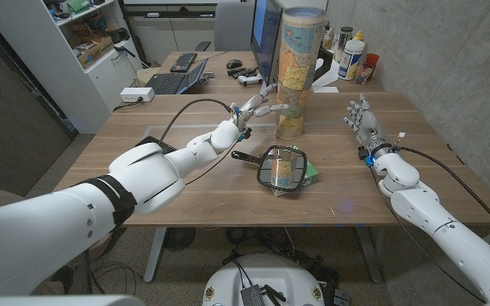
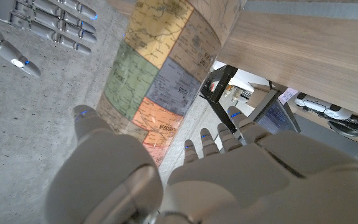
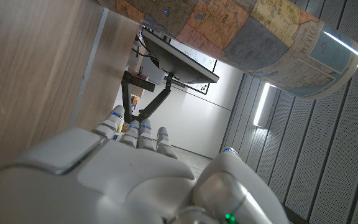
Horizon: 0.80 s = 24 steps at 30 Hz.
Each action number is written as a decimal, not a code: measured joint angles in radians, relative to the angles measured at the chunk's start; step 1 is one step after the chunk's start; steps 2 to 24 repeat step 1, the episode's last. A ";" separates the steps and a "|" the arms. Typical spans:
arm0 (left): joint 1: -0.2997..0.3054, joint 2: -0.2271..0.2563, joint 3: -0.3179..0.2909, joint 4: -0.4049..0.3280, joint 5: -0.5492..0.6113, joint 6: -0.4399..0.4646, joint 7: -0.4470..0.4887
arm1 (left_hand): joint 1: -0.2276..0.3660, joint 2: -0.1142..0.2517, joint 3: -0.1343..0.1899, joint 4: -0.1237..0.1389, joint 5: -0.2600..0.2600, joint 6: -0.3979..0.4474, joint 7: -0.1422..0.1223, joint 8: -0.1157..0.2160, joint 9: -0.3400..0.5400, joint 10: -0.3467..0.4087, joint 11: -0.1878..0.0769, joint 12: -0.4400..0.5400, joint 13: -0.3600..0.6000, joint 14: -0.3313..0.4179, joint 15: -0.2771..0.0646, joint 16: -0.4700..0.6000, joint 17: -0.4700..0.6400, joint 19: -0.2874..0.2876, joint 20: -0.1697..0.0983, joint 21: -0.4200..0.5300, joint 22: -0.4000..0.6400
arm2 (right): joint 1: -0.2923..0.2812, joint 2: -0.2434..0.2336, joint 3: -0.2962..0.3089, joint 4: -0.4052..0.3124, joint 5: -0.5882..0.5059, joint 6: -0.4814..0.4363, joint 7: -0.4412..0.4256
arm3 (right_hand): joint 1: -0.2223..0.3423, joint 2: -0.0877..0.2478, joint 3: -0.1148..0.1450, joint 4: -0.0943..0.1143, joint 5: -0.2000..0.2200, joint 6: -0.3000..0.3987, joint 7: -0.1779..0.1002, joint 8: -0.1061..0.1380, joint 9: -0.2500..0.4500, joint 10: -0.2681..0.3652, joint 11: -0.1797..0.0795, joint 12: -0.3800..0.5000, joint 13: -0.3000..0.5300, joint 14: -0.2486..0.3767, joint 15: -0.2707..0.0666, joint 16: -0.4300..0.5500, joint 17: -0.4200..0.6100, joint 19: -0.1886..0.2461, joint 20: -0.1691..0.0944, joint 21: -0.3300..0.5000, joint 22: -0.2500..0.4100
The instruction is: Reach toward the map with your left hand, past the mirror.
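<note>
The map point(image 1: 294, 72) is a tall rolled cylinder printed with coloured states, standing upright at the table's far middle. My left hand point(image 1: 256, 106) is stretched out right next to its lower left side, fingers apart and holding nothing; in the left wrist view my left hand point(image 2: 166, 168) has the map point(image 2: 160, 68) just beyond its fingertips. The hand mirror point(image 1: 280, 167), black-framed with a black handle, lies on the table nearer to me, in front of the left hand. My right hand point(image 1: 362, 119) stands at the right of the table, fingers apart and empty; the right wrist view shows the map point(image 3: 253, 37).
A green object point(image 1: 311, 174) peeks out from under the mirror's right side. A second desk behind holds a laptop point(image 1: 177, 81), a monitor point(image 1: 266, 34) and bottles point(image 1: 353, 55). White shelves point(image 1: 75, 34) stand at the far left.
</note>
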 measured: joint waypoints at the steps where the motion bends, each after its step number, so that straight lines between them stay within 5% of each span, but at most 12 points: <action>1: 0.000 0.000 0.001 0.000 0.000 0.000 0.001 | 0.000 0.000 -0.003 0.003 0.000 0.000 0.000 0.000 0.000 0.000 0.000 0.000 0.000 0.000 0.000 0.000 0.000 0.000 0.000 0.000 0.000 | -0.002 -0.001 0.002 -0.001 0.000 0.000 0.000 | 0.000 0.000 0.000 0.000 0.000 0.000 0.000 0.000 0.000 0.000 0.000 0.000 0.000 0.000 0.000 0.000 0.000 0.000 0.000 0.000 0.000; 24: 0.000 0.000 0.001 0.000 0.000 0.000 0.001 | 0.000 0.000 -0.003 0.003 0.000 0.000 0.000 0.000 0.000 0.000 0.000 0.000 0.000 0.000 0.000 0.000 0.000 0.000 0.000 0.000 0.000 | -0.002 -0.001 0.002 -0.001 0.000 0.000 0.000 | 0.000 0.000 0.000 0.000 0.000 0.000 0.000 0.000 0.000 0.000 0.000 0.000 0.000 0.000 0.000 0.000 0.000 0.000 0.000 0.000 0.000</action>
